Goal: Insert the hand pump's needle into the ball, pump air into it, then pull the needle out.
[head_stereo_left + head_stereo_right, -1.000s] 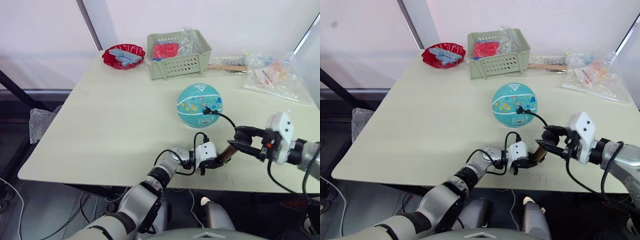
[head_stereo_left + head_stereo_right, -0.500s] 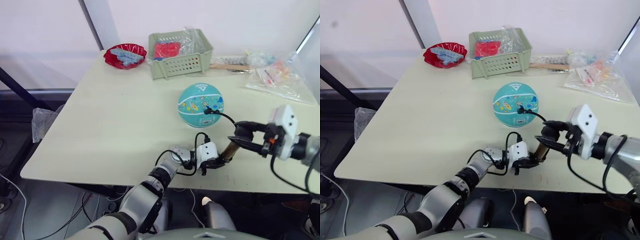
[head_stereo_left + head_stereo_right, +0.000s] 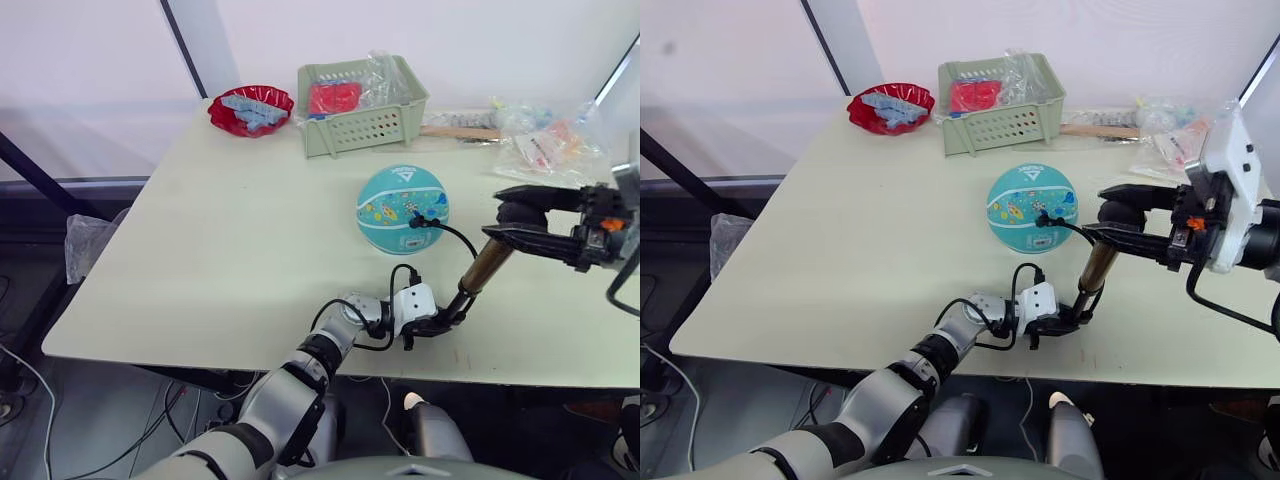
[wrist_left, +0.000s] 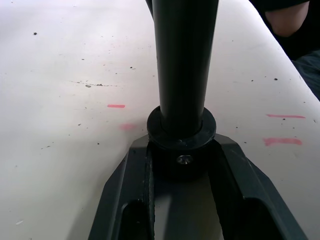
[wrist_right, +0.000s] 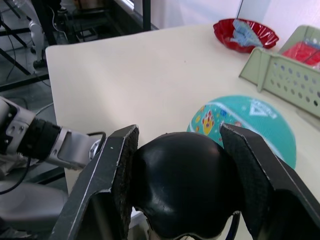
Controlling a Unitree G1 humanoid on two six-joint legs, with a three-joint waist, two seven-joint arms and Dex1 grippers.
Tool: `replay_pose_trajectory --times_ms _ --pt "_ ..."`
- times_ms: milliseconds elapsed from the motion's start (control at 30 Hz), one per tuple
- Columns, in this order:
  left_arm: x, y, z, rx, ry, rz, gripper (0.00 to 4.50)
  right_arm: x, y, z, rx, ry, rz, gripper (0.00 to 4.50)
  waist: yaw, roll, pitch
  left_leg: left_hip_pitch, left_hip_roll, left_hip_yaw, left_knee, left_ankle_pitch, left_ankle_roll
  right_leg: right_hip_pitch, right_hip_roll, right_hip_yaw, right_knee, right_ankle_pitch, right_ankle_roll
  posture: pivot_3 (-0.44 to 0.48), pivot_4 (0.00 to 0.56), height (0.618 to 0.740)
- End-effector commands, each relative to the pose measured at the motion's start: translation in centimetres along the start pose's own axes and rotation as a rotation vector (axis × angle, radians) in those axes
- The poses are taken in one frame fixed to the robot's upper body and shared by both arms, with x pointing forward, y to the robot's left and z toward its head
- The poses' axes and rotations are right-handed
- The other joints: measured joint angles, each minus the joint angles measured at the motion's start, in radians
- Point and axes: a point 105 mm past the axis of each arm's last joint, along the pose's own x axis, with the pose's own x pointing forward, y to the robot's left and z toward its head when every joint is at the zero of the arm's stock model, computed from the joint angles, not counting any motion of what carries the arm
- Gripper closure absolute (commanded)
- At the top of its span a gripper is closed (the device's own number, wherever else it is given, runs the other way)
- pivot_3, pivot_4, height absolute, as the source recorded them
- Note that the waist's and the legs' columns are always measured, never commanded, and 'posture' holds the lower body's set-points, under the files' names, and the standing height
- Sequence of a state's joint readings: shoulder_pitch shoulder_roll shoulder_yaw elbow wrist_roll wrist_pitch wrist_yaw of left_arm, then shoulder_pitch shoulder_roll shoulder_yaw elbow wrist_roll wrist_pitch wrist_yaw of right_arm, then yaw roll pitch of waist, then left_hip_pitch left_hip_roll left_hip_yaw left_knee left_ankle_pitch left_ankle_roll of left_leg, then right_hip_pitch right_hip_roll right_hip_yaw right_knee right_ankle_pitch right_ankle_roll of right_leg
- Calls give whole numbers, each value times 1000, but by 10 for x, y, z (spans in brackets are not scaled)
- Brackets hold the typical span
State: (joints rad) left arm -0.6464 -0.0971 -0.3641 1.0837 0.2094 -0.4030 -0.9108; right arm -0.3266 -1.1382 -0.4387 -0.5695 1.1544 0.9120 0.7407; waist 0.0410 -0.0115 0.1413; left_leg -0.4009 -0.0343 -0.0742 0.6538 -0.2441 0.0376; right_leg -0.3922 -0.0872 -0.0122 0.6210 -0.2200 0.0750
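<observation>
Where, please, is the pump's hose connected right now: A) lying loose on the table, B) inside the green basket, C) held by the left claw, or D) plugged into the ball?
D: the thin black hose runs from the pump to a fitting seated in the side of the ball.

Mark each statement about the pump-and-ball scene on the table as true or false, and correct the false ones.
1. The hose of the hand pump runs to the ball. True.
2. The left gripper holds the pump's lower end at the table. True.
3. The right gripper has its jaws shut on the ball. False: they are closed on the pump's black handle, beside the ball.
4. The ball sits inside the green basket. False: it rests on the table in front of the basket.
5. A red bowl stands left of the basket. True.
</observation>
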Motion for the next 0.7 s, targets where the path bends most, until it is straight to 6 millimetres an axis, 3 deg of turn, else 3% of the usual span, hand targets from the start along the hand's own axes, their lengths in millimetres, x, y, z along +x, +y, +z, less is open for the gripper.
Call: replay_pose_trajectory --times_ms 33,200,700 --pt "-7 -28 -48 -110 159 -69 3396 -13 -2 38 -130 -92 -62 2408 -1 1 0 0 0 0 0 0 0 0 0 0 0 0 0 0 150 737" --pt "-7 -27 -47 -108 153 -65 3396 -11 -9 8 -51 -27 -94 2408 0 -1 1 0 0 0 0 0 0 0 0 0 0 0 0 0 150 737" --pt "-9 -27 -53 -108 180 -61 3396 21 6 -97 109 107 -63 2408 -6 -13 -15 7 3 0 0 0 0 5 2 0 0 -2 -3 0 150 737"
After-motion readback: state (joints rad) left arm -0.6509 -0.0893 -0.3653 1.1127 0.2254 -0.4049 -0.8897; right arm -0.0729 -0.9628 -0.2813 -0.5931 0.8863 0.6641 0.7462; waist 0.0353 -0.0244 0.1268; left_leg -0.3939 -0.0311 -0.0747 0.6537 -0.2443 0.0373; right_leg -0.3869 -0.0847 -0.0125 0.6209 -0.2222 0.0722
